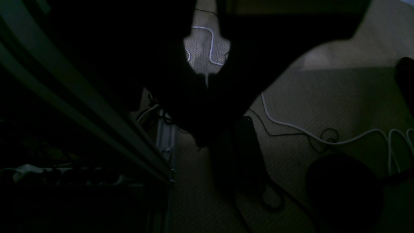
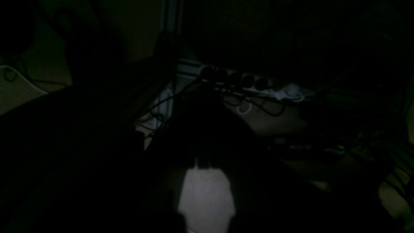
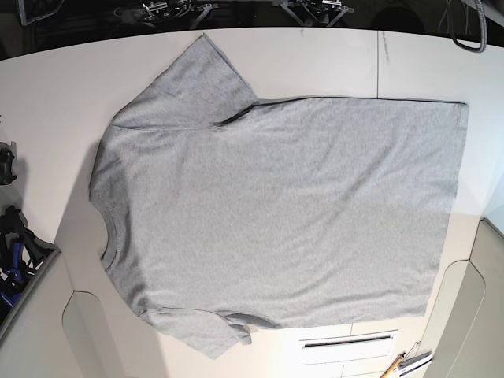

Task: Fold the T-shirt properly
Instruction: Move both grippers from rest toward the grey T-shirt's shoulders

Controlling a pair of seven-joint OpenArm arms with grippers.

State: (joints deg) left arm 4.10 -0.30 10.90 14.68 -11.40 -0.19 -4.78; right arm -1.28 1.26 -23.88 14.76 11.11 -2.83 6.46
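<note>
The heather-grey T-shirt [image 3: 276, 213] lies spread flat on the white table [image 3: 47, 102] in the base view, plain side up. Its ribbed neck is at the left, the hem at the right, one sleeve at the top left and one at the bottom left. Both grippers show at the top edge of the base view. In the dark left wrist view my left gripper [image 1: 207, 81] is a black silhouette over the floor, its jaws meeting with only a thin slit between them. My right gripper [image 2: 202, 163] looks the same in the right wrist view. Both are empty and away from the shirt.
Dark clamps and gear [image 3: 14, 236] sit at the table's left edge. A small tool [image 3: 405, 364] lies at the bottom right. Below the table are white cables [image 1: 291, 124], a metal frame leg [image 1: 165, 139] and a power strip [image 2: 245, 82].
</note>
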